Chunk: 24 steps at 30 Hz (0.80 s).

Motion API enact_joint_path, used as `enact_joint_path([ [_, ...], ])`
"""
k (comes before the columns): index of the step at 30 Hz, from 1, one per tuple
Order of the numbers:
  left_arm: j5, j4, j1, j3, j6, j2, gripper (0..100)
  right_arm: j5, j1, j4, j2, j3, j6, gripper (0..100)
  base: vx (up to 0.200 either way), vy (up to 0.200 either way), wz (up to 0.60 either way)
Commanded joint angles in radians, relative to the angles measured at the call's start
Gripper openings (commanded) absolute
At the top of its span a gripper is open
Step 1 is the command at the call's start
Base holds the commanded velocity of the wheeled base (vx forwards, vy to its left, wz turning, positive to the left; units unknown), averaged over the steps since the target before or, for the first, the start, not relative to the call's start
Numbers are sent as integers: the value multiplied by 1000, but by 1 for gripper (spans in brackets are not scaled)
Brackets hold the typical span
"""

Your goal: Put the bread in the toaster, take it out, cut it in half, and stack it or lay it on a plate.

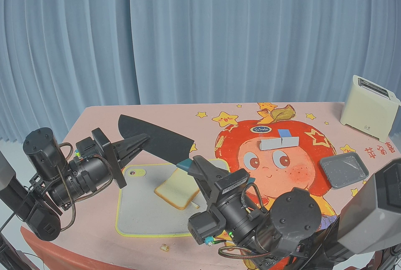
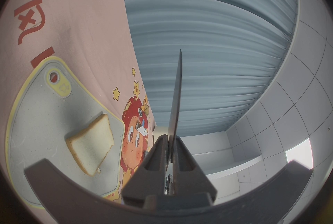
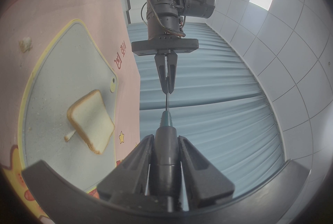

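Right claw (image 1: 190, 164) is clenched on the handle of the knife (image 1: 158, 139), and left claw (image 1: 144, 139) is pinching the blade from the other end, so both arms have hold of the one knife. It hangs in the air just left of centre in the head view, over the far edge of the board (image 1: 138, 208), with the broad side of the blade facing up at the camera.

Bread (image 1: 177, 191) is one whole slice lying flat on the board, lower centre, right under the right claw's nose. Toaster (image 1: 369, 108) sits way off at the right edge with nothing in its slots as far as I can see, and the plate (image 1: 343, 169) is mid right, bare.

My read: toasting is over and we're at the cutting step, sorting out the grip on the knife. Next I'd guess the left claw has to let go of the blade and get clear, then the right one rolls the edge downward and lines it up across the middle of the slice. Bread isn't pinned, so it could slide.
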Motion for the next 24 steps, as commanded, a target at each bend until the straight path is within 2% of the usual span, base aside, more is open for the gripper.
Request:
enact_joint_path([
  [1, -4, -1, 0, 1, 1, -5, 0, -1, 1, -10, -3, 0, 3, 0, 0, 0, 0],
  [7, -10, -2, 0, 18, 11, -11, 0, -1, -3, -10, -25, 12, 6, 0, 0, 0, 0],
  [11, -89, -1, 0, 52, 57, -45, 0, -1, -13, -10, -40, 18, 7, 0, 0, 0, 0],
  [12, -96, -1, 1, 54, 57, -46, 100, -1, -14, -10, -40, 20, 7, 0, 0, 0, 0],
  [24, -102, -2, 0, 61, 62, -48, 100, -3, -43, -10, -54, 29, 45, 0, 0, 0, 0],
])
